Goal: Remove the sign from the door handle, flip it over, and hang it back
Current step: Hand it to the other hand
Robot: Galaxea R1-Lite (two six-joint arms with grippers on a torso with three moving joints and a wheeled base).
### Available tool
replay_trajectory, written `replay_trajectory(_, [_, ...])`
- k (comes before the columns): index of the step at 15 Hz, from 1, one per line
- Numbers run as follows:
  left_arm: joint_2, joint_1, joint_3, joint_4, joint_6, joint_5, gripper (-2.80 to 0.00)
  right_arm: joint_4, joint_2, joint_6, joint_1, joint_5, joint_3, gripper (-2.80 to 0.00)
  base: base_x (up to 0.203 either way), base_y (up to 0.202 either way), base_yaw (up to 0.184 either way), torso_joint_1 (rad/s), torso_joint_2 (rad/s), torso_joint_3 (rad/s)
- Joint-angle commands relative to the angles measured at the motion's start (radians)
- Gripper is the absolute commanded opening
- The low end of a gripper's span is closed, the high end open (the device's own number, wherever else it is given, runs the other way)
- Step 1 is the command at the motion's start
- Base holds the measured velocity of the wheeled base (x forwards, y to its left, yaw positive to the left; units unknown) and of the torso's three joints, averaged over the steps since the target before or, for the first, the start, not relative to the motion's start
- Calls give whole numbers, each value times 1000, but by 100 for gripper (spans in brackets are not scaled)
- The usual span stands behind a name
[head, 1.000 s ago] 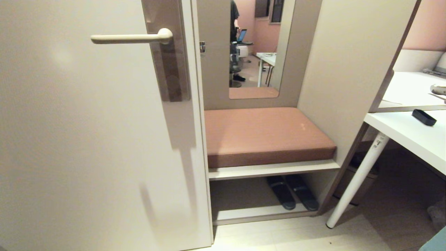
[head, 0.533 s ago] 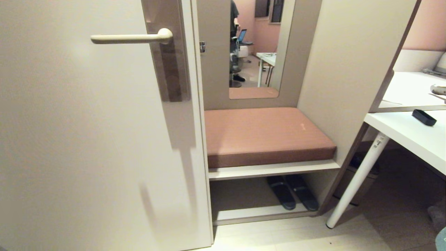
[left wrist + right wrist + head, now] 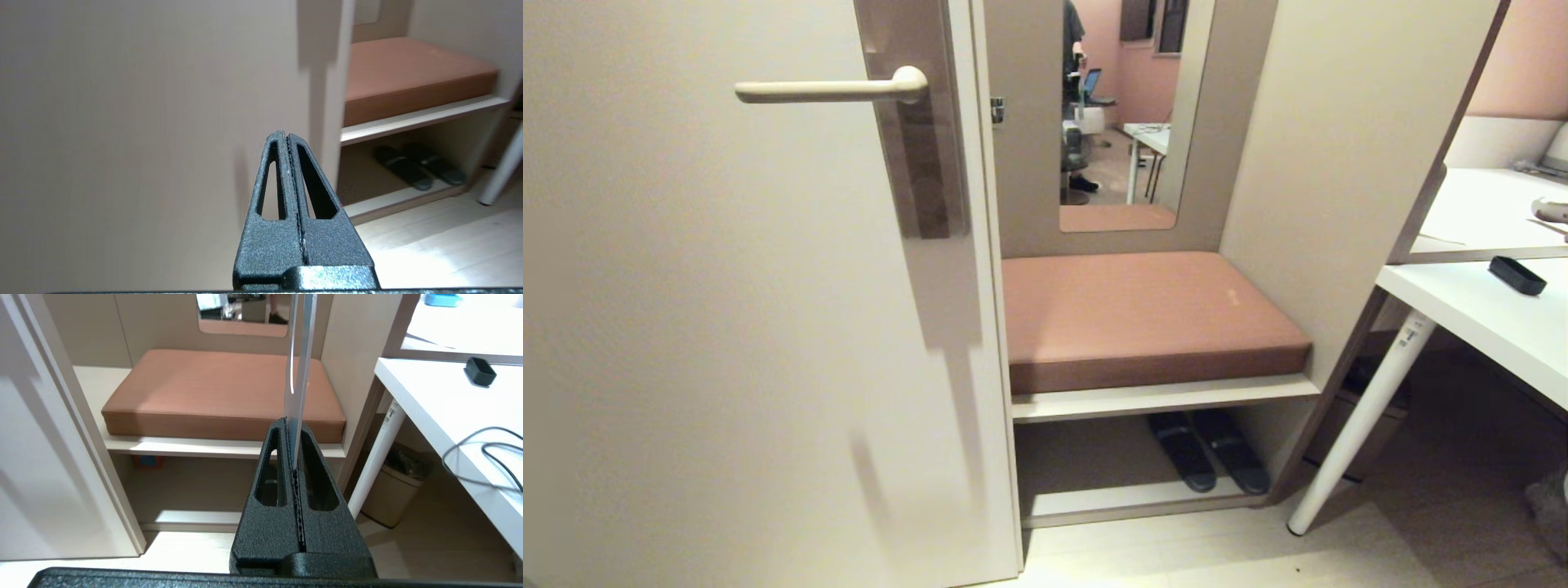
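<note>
The door handle [image 3: 829,88], a cream lever on a brownish-grey backplate [image 3: 915,122], sticks out bare from the pale door [image 3: 727,327]; nothing hangs on it. Neither gripper shows in the head view. In the right wrist view my right gripper [image 3: 293,422] is shut on the sign [image 3: 300,355], which shows edge-on as a thin pale strip rising from between the fingers, in front of the bench. Its faces are hidden. In the left wrist view my left gripper [image 3: 284,136] is shut and empty, pointing at the door's lower panel [image 3: 143,143].
Right of the door is a bench with a brown cushion [image 3: 1143,318], dark slippers [image 3: 1209,449] beneath and a mirror [image 3: 1119,114] above reflecting a person. Further right stand a white desk [image 3: 1478,318] with its slanted leg [image 3: 1356,425], a black box [image 3: 1516,274], a cable [image 3: 486,453] and a bin [image 3: 392,494].
A blue-green corner at the lower right edge of the head view has shrunk and slipped out of view. The door, handle and bench have not moved.
</note>
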Motion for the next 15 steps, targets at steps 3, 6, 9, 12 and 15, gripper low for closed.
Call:
replay_trajectory(3, [260, -77, -132, -39, -21, -11, -280, -74, 220, 1, 0, 4, -67, -280, 0, 0, 0, 0, 0, 0])
replay_trajectory(6, [467, -157, -278, -93, -67, -13, -280, -99, 311, 5, 0, 47, -144, -280, 0, 0, 0, 0, 0, 0])
replay_trajectory(9, [629, -256, -402, -168, -120, -55, -280, -99, 371, 5, 0, 123, -213, -280, 0, 0, 0, 0, 0, 0])
replay_trajectory(12, [712, -328, -469, -193, -136, -173, -280, -99, 425, 4, 0, 195, -272, -280, 0, 0, 0, 0, 0, 0])
replay_trajectory(15, [791, -334, -526, -197, -142, -276, -280, -99, 468, 4, 0, 299, -319, -280, 0, 0, 0, 0, 0, 0])
